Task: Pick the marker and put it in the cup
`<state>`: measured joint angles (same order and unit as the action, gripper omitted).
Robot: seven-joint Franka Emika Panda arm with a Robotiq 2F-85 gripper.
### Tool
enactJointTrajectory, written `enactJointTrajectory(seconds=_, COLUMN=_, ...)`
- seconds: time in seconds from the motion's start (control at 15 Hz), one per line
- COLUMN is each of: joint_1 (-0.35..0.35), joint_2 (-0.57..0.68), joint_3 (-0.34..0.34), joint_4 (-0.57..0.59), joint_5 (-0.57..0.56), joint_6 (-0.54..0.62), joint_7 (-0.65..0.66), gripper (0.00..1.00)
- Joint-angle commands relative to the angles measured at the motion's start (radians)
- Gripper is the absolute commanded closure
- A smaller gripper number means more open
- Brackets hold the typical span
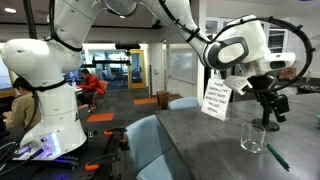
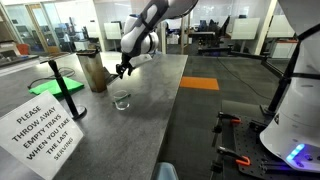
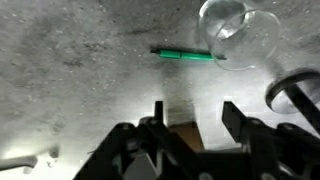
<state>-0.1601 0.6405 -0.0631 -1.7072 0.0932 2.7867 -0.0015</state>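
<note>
Gripper (image 3: 192,115) spread wide and empty, hovering over desk (image 3: 70,60), probably lining up on marker (image 3: 187,55). Marker lies flat just beside cup (image 3: 235,30), mid-desk, off the edges.

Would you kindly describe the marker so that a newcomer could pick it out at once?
Start at the long grey table and find the clear cup standing on it. Beside the cup lies the marker, flat on the tabletop; it is thin and green, whereas the cup is upright and see-through.

Green marker (image 3: 186,55) — cup (image 3: 240,35) seemingly clear
</note>
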Motion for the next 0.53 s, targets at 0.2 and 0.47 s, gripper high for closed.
enactJointTrajectory(seconds=0.2, joint_1=0.089, joint_2=0.052, joint_3=-0.168, joint_4=0.114, joint_5=-0.044, joint_6=-0.281, joint_7=0.326, gripper=0.0)
enactJointTrajectory(seconds=0.47, joint_1=0.131, joint_2=0.134, joint_3=-0.201, joint_4=0.207, joint_5=-0.026, joint_6=-0.36, joint_7=0.565, gripper=0.0)
